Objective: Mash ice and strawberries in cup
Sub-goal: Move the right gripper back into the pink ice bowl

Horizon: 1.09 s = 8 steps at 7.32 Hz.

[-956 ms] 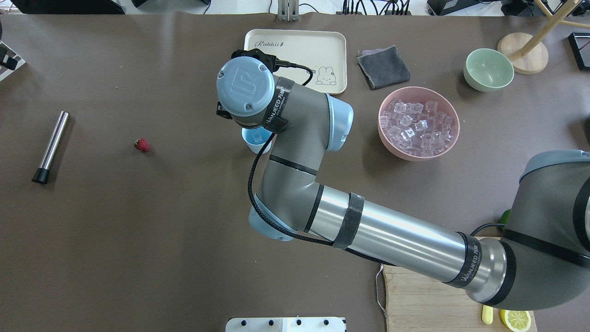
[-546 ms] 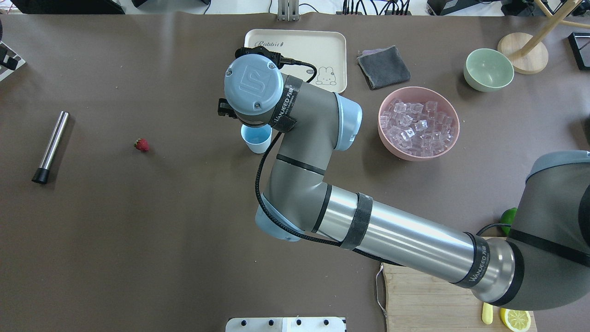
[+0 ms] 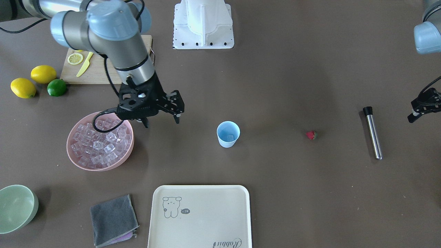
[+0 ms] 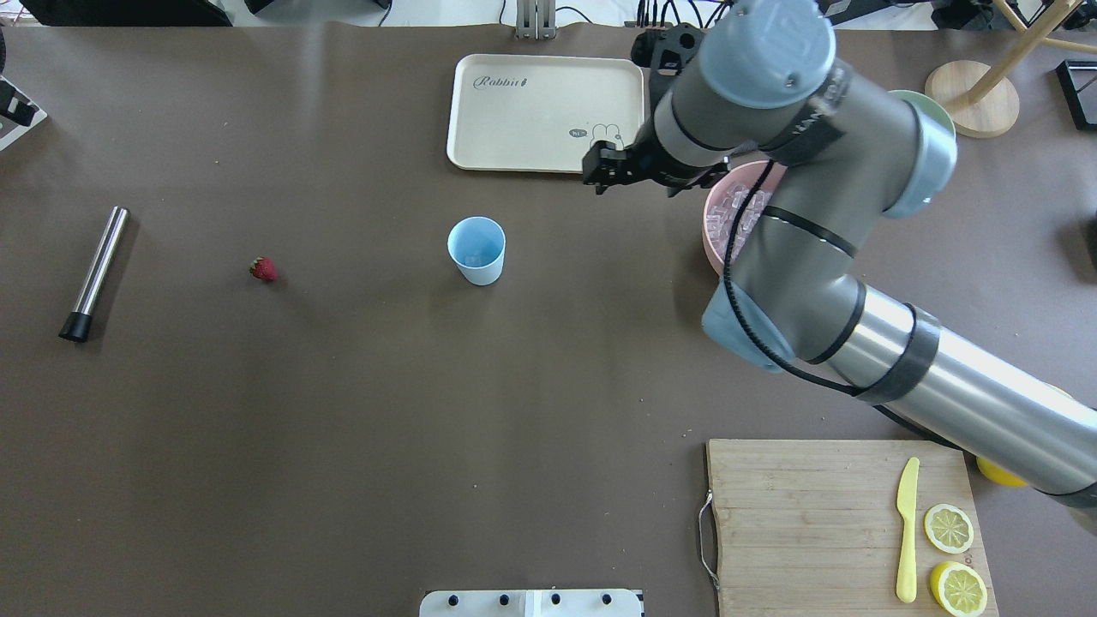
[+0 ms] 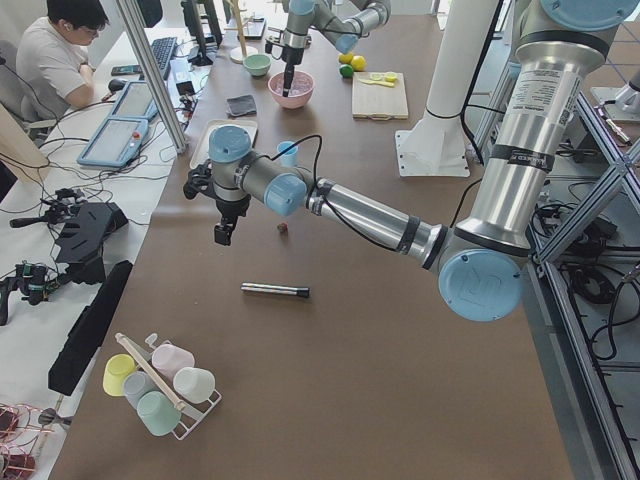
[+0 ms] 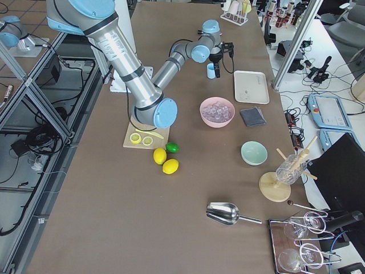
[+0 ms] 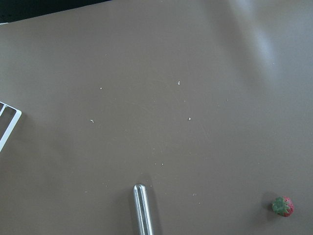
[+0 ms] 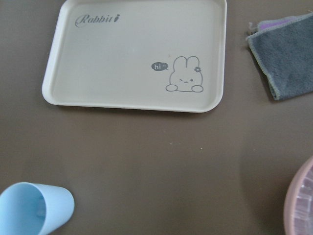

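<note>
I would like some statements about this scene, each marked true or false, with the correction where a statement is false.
1. The small red strawberry lies inside the light blue plastic cup. False: it lies on the brown table, apart from the cup.
2. The right gripper is open and holds nothing. True.
3. The grey folded cloth lies on the cream rabbit tray. False: it lies on the table beside the tray.
4. The large pink bowl holds clear ice cubes. True.
</note>
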Motion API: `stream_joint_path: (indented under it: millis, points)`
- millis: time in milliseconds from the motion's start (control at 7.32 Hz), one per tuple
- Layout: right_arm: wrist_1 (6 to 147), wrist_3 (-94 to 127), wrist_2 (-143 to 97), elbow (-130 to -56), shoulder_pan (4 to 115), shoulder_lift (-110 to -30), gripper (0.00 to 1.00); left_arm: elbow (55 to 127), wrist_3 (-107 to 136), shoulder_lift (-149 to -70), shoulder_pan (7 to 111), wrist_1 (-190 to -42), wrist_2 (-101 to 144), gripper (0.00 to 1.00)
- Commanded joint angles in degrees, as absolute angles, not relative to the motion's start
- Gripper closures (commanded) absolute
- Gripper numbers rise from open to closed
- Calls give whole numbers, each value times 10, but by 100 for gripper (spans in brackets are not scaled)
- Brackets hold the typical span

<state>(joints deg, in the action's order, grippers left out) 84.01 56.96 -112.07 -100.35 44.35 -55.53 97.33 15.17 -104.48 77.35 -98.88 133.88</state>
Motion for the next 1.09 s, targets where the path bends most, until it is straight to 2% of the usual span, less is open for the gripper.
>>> stream_joint_path:
  millis: [0, 410, 956]
  points:
    - [824, 389, -1143, -1034, 475, -663, 9, 972, 151, -1048, 773, -989, 1339, 2]
    - [692, 386, -1145, -981, 475, -707, 9, 965, 150, -1055, 773, -989, 1339, 2]
    - [681, 402, -1168, -952, 483, -698, 11, 964, 150, -1055, 773, -989, 1339, 2]
